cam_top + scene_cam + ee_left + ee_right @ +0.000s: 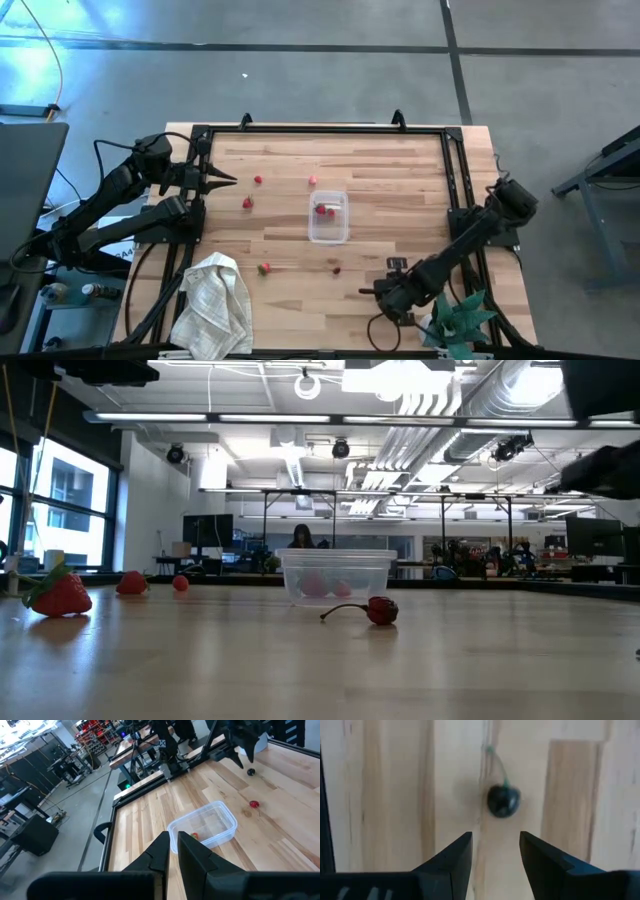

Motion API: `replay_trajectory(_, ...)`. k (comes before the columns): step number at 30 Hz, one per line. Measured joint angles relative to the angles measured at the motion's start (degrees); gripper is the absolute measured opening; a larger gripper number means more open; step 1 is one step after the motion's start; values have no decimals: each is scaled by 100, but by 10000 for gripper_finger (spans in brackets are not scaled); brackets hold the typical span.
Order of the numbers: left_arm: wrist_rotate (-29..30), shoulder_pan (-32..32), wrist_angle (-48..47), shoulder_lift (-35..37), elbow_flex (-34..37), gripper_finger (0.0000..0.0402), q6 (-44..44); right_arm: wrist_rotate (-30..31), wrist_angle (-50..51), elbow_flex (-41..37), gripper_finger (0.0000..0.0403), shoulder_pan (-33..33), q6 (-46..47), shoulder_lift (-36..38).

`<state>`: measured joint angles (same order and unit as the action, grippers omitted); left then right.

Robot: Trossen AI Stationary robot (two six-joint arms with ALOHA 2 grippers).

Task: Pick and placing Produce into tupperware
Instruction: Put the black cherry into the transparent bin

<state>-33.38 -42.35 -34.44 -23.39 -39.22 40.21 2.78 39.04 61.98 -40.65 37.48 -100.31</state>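
The clear tupperware (328, 217) stands mid-table with red pieces (323, 210) inside; the low view shows it (338, 574) too. Loose produce lies on the wood: three small red pieces (258, 180) (312, 180) (247, 202) toward the far left, a strawberry (264, 268) and a dark cherry (336, 268) nearer. My right gripper (378, 291) is open, near the table's near edge. The cherry (503, 801), with its green stem, lies just ahead of the fingertips (495, 850), untouched. My left gripper (225, 180) waits shut at the table's left side, pointing toward the tupperware (202, 827).
A white cloth towel (213, 300) hangs over the near-left corner. A teal leafy plant (460, 320) sits at the near-right corner, on the near side of my right arm. A black frame (320, 130) runs along the table's edges. Bare wood lies between the cherry and the tupperware.
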Motion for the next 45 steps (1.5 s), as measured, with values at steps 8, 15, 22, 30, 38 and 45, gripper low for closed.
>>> replay_trajectory(8,1,0,4,1,0,28,0,296,-286,0,156,-105,328,-9)
replay_trajectory(15,-1,0,2,-1,0,28,-2,297,-217,0,156,211,496,-15)
replay_trajectory(22,1,0,2,-1,0,28,0,8,-355,-2,156,278,389,-15)
replay_trajectory(30,1,0,2,-1,0,28,-2,45,-380,-2,156,349,307,-82)
replay_trajectory(38,1,0,0,1,0,28,0,-27,-634,-5,156,352,240,-365)
replay_trajectory(45,1,-1,1,1,0,28,0,-1,-568,-7,156,368,254,-392)
